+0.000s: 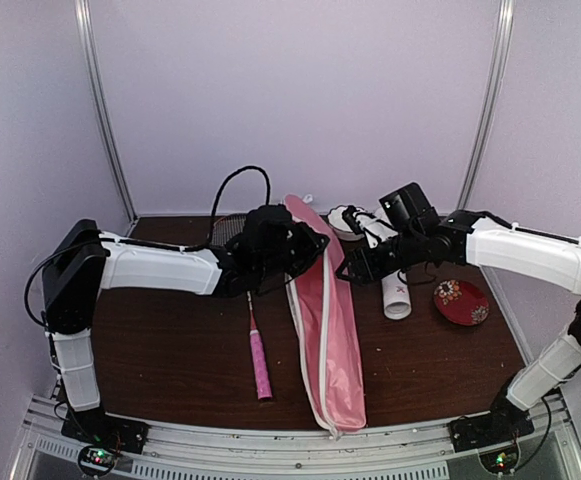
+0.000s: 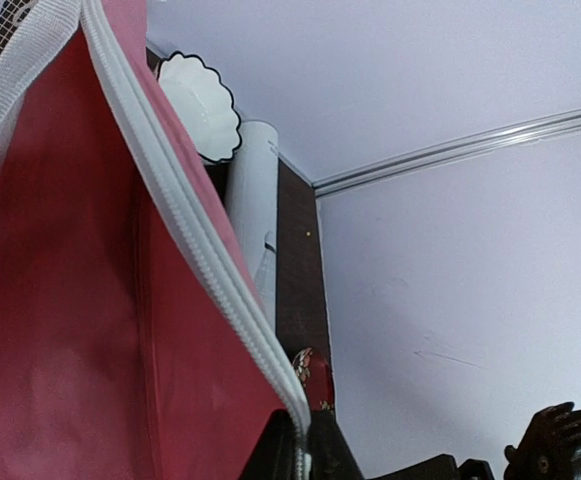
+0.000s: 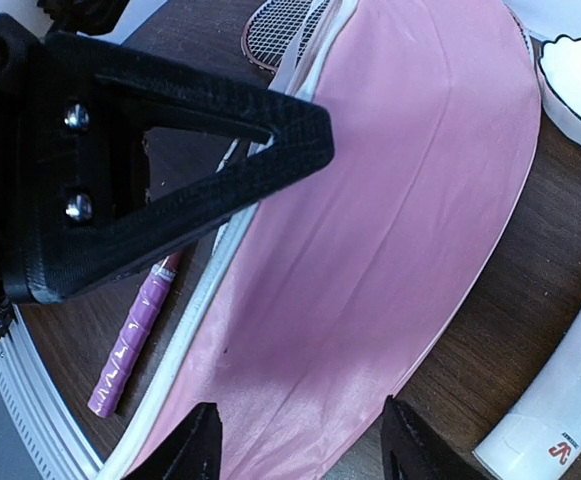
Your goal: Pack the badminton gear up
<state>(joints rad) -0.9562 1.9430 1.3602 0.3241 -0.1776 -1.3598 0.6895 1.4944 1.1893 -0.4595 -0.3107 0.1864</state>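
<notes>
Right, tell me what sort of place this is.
Probably a robot test booth: plain pale walls on metal poles, two arms bolted to a rail at a dark table, the left claw holding a pink racket cover.

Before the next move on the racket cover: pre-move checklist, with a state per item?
1. Grip: left tool on the pink cover zipper edge. Ok, the edge runs in between its fingers.
2. Right tool open: ok, it hovers over the cover.
3. Racket inside the cover: not ok, its handle lies bare to the cover's left.
4. White tube clear of the cover: ok, it lies apart on the right.
5. Cover mouth open wide enough: cannot tell.
</notes>
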